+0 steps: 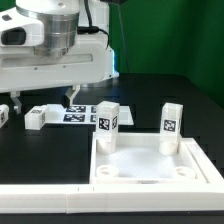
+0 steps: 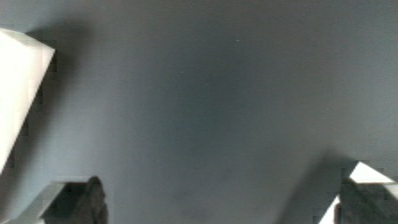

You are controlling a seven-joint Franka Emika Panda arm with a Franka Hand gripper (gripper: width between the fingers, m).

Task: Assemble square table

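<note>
My pincer [image 2: 221,205] is spread wide with nothing between its jaws. The two dark fingertips [image 2: 77,203] frame only bare black table [image 2: 214,90], so the room beneath me is open. A slanted white edge [image 2: 18,95] cuts into the wrist view at one side, and I cannot tell what it belongs to. In the exterior view the square tabletop [image 1: 140,163] lies flat, rim up, near the front and toward the exterior view's right, with round sockets in its corners. Two legs stand upright at its far rim, the left leg [image 1: 108,117] and the right leg [image 1: 172,121]. They sit in sockets just inside the rim. A lying leg [image 1: 38,118] rests well off to the exterior view's left, beside the marker board [image 1: 78,112]. A long white border bar [image 1: 50,195] runs along the front edge, just beside the tabletop's near corner.
</note>
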